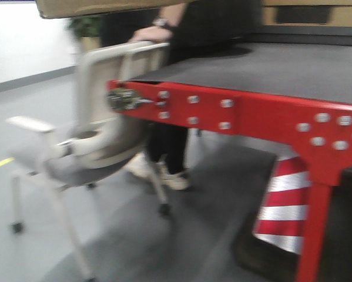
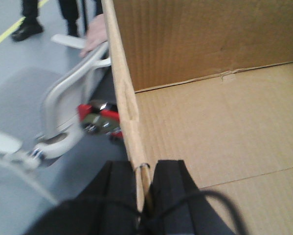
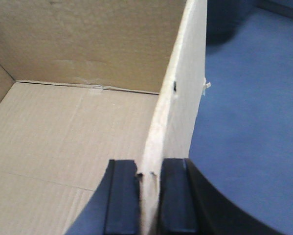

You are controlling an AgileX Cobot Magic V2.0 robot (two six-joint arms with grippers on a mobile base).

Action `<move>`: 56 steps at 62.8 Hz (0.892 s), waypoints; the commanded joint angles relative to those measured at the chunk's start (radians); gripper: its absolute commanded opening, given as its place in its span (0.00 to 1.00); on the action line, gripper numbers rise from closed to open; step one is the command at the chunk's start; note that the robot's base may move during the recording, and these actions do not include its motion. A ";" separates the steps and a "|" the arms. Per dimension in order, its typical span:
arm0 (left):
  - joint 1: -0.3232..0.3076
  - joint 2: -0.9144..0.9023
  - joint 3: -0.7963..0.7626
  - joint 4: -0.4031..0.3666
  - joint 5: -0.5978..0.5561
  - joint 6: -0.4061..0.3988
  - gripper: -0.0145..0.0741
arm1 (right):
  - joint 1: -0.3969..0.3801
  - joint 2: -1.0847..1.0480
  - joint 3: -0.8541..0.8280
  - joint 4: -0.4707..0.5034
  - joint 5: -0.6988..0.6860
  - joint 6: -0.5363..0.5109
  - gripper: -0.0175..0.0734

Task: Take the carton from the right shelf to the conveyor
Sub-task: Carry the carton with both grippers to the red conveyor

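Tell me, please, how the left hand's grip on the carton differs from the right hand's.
The left hand pinches a carton wall with the interior to its right; the right hand pinches one with the interior to its left. A black cable loops across the left hand; none at the right hand. Both are shut on a wall's top edge, one finger inside, one outside.

1. The carton (image 2: 210,132) is plain brown corrugated cardboard, open-topped with its floor flaps lying flat. It is lifted upright, and its underside shows above the conveyor's near end.
2. The conveyor (image 1: 270,70) has a dark grey textured belt on a glossy red frame with silver bolts.
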 commanded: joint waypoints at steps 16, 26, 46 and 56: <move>-0.011 -0.006 -0.003 -0.023 -0.041 0.006 0.14 | 0.009 -0.016 -0.007 0.076 -0.092 -0.007 0.12; -0.011 -0.006 -0.003 -0.023 -0.041 0.006 0.14 | 0.009 -0.016 -0.007 0.076 -0.092 -0.007 0.12; -0.011 -0.006 -0.003 -0.023 -0.041 0.006 0.14 | 0.009 -0.016 -0.007 0.076 -0.092 -0.007 0.12; -0.011 -0.006 -0.003 -0.023 -0.041 0.006 0.14 | 0.009 -0.016 -0.007 0.076 -0.092 -0.007 0.12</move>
